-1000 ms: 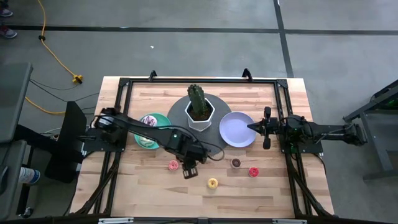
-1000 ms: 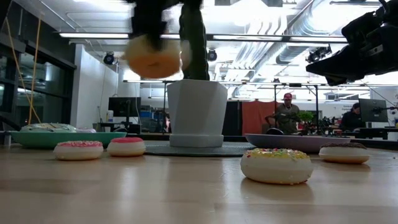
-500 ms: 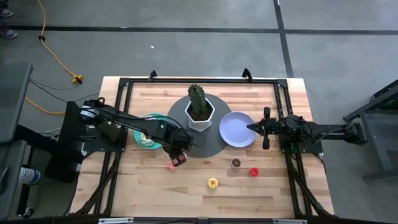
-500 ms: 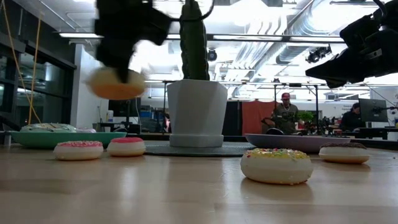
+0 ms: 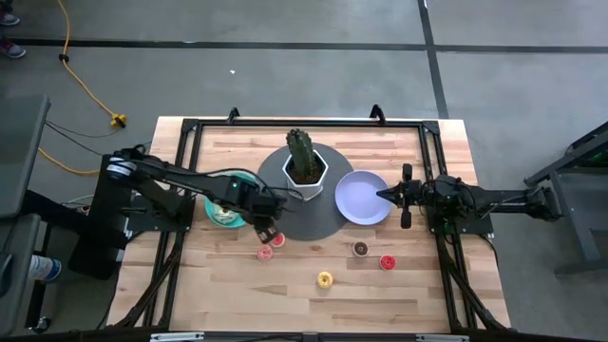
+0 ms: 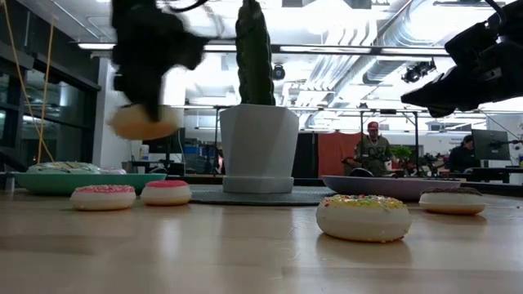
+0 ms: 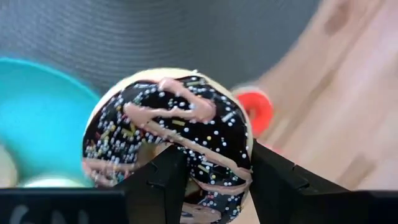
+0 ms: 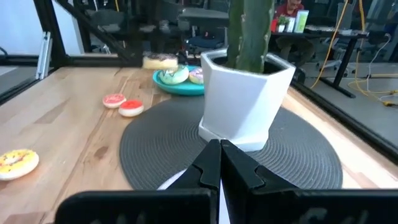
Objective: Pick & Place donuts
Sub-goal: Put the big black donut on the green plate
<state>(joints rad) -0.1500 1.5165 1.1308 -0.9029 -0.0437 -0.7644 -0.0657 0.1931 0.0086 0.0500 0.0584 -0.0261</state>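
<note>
While held aloft: the chocolate-iced donut with pale drizzle and sprinkles (image 7: 171, 134) sits clenched between the left gripper (image 5: 258, 228)'s two dark fingers (image 7: 163, 183), above the tabletop and clear of it.
Left gripper position: just beside the round teal plate (image 5: 215, 215), at the edge of the round grey woven mat (image 5: 318, 223), in front of the white hexagonal cactus pot (image 5: 306, 178).
Teal plate contents: two iced donuts, one mint-green (image 8: 173, 75), one pink (image 8: 196, 76).
Near the left gripper: a pink sprinkled donut (image 5: 264, 253) and a small red donut (image 5: 277, 239) lie on the light wooden tabletop (image 5: 380, 294), touching or nearly so.
Further from the pot: a small yellow donut (image 5: 325, 279), a small brown donut (image 5: 361, 249) and another red donut (image 5: 387, 262) rest on the tabletop, apart from one another.
Right gripper (image 8: 219, 160): fingers pressed together with nothing between them, raised over the near rim of the round lavender plate (image 5: 361, 198), on the pot's other side.
</note>
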